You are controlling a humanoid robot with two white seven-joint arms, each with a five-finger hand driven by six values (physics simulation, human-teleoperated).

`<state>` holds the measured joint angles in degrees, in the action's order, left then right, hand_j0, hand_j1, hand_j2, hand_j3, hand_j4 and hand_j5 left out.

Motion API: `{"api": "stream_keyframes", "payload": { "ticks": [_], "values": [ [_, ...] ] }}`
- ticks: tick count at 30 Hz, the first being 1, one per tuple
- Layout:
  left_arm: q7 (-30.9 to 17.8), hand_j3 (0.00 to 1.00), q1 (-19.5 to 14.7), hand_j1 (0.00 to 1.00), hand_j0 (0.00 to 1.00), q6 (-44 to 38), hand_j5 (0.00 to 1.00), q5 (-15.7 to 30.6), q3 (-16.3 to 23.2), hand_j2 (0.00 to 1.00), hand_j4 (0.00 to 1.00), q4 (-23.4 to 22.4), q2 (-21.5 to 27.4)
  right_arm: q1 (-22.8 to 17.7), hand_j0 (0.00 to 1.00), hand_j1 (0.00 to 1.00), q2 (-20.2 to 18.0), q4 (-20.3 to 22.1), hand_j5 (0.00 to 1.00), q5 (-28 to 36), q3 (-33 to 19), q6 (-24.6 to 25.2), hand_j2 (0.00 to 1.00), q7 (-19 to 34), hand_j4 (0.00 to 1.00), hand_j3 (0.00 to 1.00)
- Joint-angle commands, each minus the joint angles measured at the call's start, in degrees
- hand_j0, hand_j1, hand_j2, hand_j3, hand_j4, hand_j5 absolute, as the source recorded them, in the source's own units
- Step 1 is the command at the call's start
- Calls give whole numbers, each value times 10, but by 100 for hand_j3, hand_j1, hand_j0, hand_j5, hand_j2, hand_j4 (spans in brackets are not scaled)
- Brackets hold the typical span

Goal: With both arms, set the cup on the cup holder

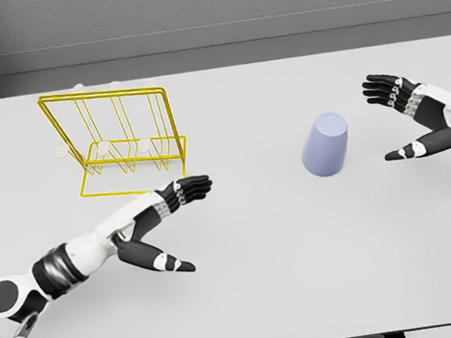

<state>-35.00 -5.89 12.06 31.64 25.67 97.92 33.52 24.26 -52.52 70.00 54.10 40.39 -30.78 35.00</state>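
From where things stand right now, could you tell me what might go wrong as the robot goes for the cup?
1. The cup stands free on the table, narrower on top; the open right hand closing from the side could tip or push it away.
2. The yellow wire cup holder looks light; the open left hand close in front of it might knock it.
3. The cup stands well to the right of the holder, so it could slip during the carry.

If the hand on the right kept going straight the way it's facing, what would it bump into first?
Probably the cup. The right hand is open, its fingers pointing left toward it, with only bare table between them. Depth is hard to judge.
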Motion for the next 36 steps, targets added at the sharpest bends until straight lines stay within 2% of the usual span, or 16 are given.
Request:
{"api": "stream_keyframes", "payload": {
  "ticks": [1,4,6,7,8,9,10,12,14,16,20,24,26,27,33,36],
  "values": [
    [0,100,0,100,100,-1,100,-4,2,100,100,2,-6,0,100,100,1,0,100,-15,-1,0,100,0,100,100],
    [14,100,0,100,100,-5,100,18,-1,100,100,-1,-9,7,100,100,4,-6,100,-22,-8,-1,100,0,100,100],
    [67,100,-11,100,100,-6,100,16,4,100,100,-14,-13,1,100,100,54,-18,100,-50,-48,-1,100,0,100,100],
    [71,100,-23,100,100,-6,100,18,24,100,100,-37,-24,1,100,100,57,-28,100,-70,-60,1,100,0,100,100],
    [71,100,-25,100,100,-6,100,19,25,100,100,-37,-25,1,100,100,57,-31,100,-71,-61,1,100,0,100,100],
    [71,100,-29,100,100,-6,100,19,45,100,100,-37,-32,0,100,100,58,-33,100,-72,-61,1,100,0,100,100],
    [71,100,-48,100,100,-6,100,19,74,100,100,-38,-30,-1,100,100,57,-33,100,-73,-61,1,100,0,100,100],
    [72,100,-54,100,100,-6,100,12,98,100,100,-39,-31,-4,100,100,58,-34,100,-73,-61,3,100,0,100,100],
    [72,100,-58,100,100,-6,100,11,119,100,100,-38,-29,-26,100,100,59,-33,100,-73,-63,1,100,0,100,100],
    [72,100,-60,100,100,-7,100,18,117,100,100,-37,-29,-40,100,100,58,-33,100,-73,-63,3,100,0,100,100],
    [70,100,-58,100,100,-5,100,43,118,100,100,-32,-28,-37,100,100,59,-50,100,-68,-63,8,100,0,100,100],
    [68,100,-58,100,100,-6,100,45,112,100,100,-33,-26,-36,100,100,78,-53,100,-66,-70,44,100,0,100,100],
    [71,100,-60,100,100,-29,100,93,112,100,100,-36,-27,-36,100,100,88,-53,100,-66,-71,56,100,0,100,100],
    [71,100,-65,100,100,-71,100,98,109,100,100,-36,-27,-36,100,100,90,-53,100,-66,-71,60,100,0,100,100],
    [72,100,-68,100,100,-75,100,87,117,100,100,-34,-31,-27,100,100,128,-101,100,-71,-71,59,100,0,100,100],
    [71,100,-69,100,100,-73,100,74,112,100,100,-32,-34,-25,100,100,131,-106,100,-72,-72,58,100,0,100,100]
  ]
}}
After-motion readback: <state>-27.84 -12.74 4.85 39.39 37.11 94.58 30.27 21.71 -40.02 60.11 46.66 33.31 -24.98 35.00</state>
